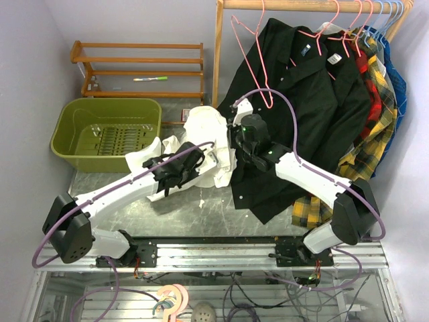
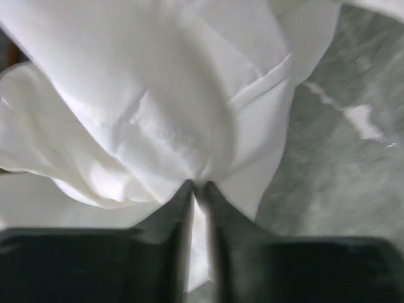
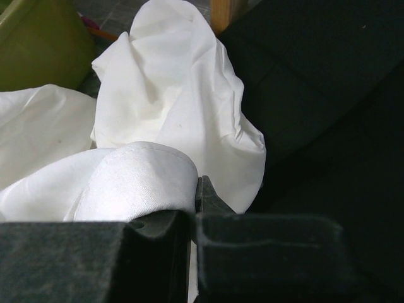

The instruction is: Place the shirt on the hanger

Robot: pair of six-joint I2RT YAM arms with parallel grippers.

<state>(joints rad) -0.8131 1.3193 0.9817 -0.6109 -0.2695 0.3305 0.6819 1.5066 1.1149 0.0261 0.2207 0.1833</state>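
Observation:
The white shirt lies crumpled in a heap on the table in front of the clothes rack. My left gripper is shut on a fold of it at the heap's near side; the left wrist view shows the fabric pinched between the closed jaws of the left gripper. My right gripper is shut on a rolled edge at the heap's right side; in the right wrist view the cloth bulges over the closed right gripper. An empty pink wire hanger hangs from the wooden rod, above and behind the heap.
A black shirt hangs on the rod right behind the right gripper, with a yellow plaid shirt and light blue hangers further right. A green basket sits at back left, below a wooden shelf.

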